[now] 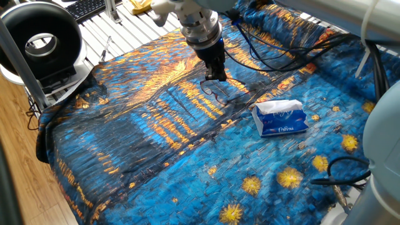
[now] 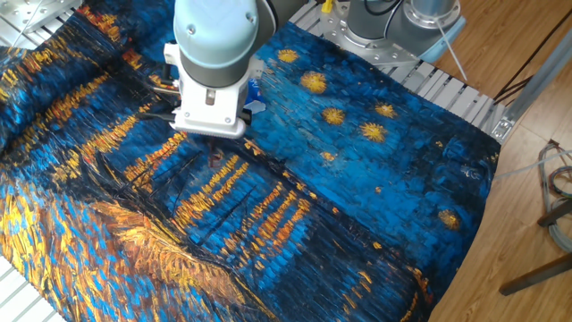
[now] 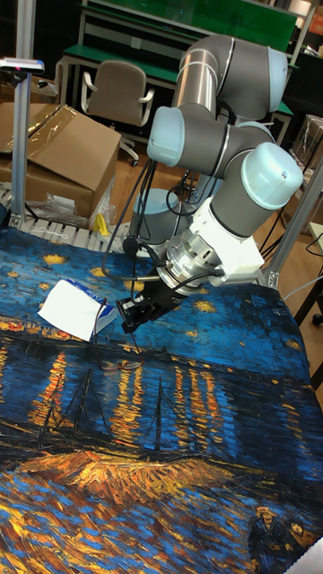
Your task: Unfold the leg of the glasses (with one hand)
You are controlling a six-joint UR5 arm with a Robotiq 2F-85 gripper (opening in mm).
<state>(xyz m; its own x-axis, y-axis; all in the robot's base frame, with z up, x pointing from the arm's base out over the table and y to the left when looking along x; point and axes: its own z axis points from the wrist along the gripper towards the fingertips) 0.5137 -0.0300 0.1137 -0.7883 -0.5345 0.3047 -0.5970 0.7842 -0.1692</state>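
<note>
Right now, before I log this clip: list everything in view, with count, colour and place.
glasses: one, thin dark wire frame, at the gripper's fingertips.
tissue pack: one, blue and white, on the cloth, apart from the glasses.
cloth: one, blue with orange and yellow painting print, covering the table.
cardboard box: one, brown, behind the table in the tall view.
office chair: one, grey, behind the box.
gripper: one, black, low over the cloth at the glasses; jaw state unclear.
</note>
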